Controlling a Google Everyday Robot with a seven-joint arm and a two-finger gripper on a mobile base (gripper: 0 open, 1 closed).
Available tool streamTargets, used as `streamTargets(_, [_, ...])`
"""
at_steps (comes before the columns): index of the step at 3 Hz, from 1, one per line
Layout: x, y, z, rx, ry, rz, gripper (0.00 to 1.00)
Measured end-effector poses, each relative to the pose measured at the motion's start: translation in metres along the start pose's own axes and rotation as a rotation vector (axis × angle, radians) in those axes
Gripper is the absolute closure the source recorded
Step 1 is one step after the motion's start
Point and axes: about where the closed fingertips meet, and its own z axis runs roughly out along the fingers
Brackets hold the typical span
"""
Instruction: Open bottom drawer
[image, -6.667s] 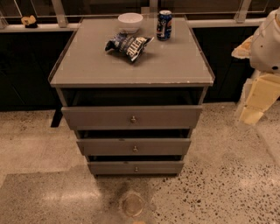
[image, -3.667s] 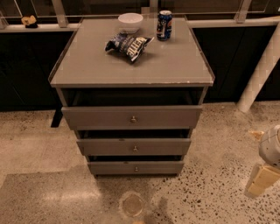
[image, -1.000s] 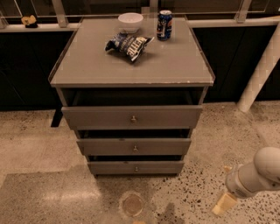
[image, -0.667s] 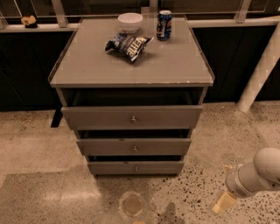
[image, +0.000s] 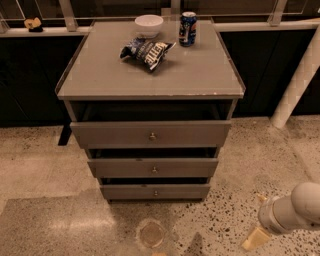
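- Round pale disc (image: 151, 234), blurred: on the speckled terrazzo floor (image: 45, 170), just in front of the cabinet's foot.
- Gripper (image: 256, 222), beige-tipped, on a white rounded arm (image: 295, 207): low over the floor, beyond the cabinet's front right corner, well apart from all the drawers and touching none of them. It is wide open.
- Bottom drawer (image: 175, 192), grey flat front, one small round metal knob (image: 155, 193): lowest of the three, at the cabinet's foot, with a dark gap above its top edge.
- Middle grey drawer front (image: 180, 167): directly above, with a central knob.
- Top grey drawer front (image: 190, 134): widest and tallest, with a dark opening between it and the top.
- Grey counter (image: 200, 75), the cabinet's top, chipped along the front edge.
- Crumpled dark chip bag (image: 147, 51): left of centre, towards the back edge.
- Blue drink can (image: 188, 28): upright, at the back edge, right of the bowl.
- White round bowl (image: 149, 25): at the back edge.
- White slanted pole (image: 300, 80): on the floor off the right side.
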Motion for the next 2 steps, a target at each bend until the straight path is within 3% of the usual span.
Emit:
streamTargets(1, [0.023,0.006,0.033,0.037,-0.025,0.003,0.0])
streamTargets(2, [0.041,0.008,0.076,0.039,-0.022,0.022,0.0])
